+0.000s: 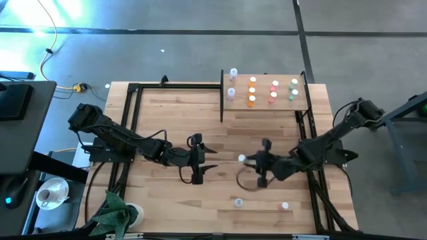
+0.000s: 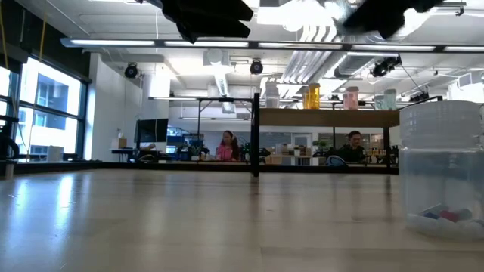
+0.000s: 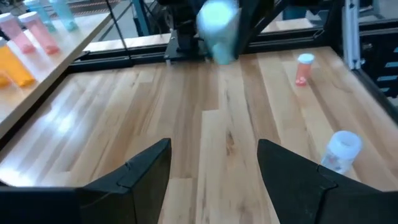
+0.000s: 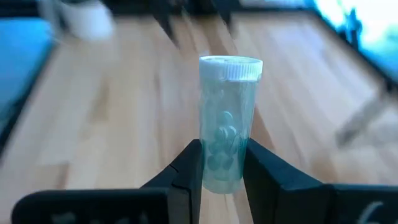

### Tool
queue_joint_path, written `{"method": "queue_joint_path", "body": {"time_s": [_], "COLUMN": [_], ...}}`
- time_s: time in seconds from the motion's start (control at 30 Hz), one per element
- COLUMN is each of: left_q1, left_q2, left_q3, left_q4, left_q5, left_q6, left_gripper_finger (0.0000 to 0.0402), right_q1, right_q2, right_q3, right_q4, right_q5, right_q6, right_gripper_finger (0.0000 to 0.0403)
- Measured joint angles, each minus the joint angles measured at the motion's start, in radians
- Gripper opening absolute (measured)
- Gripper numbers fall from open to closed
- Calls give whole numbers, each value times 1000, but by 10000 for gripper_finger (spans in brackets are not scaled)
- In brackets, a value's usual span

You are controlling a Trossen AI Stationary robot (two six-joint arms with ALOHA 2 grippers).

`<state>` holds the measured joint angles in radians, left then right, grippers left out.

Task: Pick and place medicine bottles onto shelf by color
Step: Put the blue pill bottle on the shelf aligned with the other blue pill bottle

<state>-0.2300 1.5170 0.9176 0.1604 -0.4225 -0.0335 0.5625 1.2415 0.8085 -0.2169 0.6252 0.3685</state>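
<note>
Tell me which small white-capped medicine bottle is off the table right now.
The pale green bottle, clamped upright in the right gripper. The clear one and the pink one stand on the tabletop.

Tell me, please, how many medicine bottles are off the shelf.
3: green bottle in the right gripper; clear bottle and pink bottle on the tabletop nearby. None seems hidden.

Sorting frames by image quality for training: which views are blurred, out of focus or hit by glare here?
Right wrist view: the green bottle held in the right gripper is sharp, the tabletop behind streaked with blur. Left wrist view: that bottle is a smeared blob. Low view: a clear bottle looms near and soft. High view: glare on the floor at the top left corner.
</note>
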Motion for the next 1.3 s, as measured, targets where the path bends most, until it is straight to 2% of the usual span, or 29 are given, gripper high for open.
{"method": "queue_joint_path", "body": {"time_s": [0.1,0.23,0.37,0.53,0.7,0.93,1.3], "left_q1": [6,9,9,10,9,10,-2], "left_q2": [21,58,106,164,211,240,239], "left_q3": [0,0,0,0,0,0,1], "left_q4": [29,132,267,455,589,635,679], "left_q5": [38,98,125,207,213,243,258], "left_q6": [7,62,115,142,142,142,142], "left_gripper_finger": [229,229,229,229,229,229,229], "right_q1": [15,16,16,14,12,-1,-46], "right_q2": [0,2,23,57,81,83,172], "right_q3": [0,2,3,2,2,2,2], "right_q4": [171,299,312,319,363,408,516], "right_q5": [-15,-91,-125,-141,-182,-188,-216], "right_q6": [-214,-349,-361,-361,-374,-368,-382], "right_gripper_finger": [73,73,73,73,73,73,73]}}
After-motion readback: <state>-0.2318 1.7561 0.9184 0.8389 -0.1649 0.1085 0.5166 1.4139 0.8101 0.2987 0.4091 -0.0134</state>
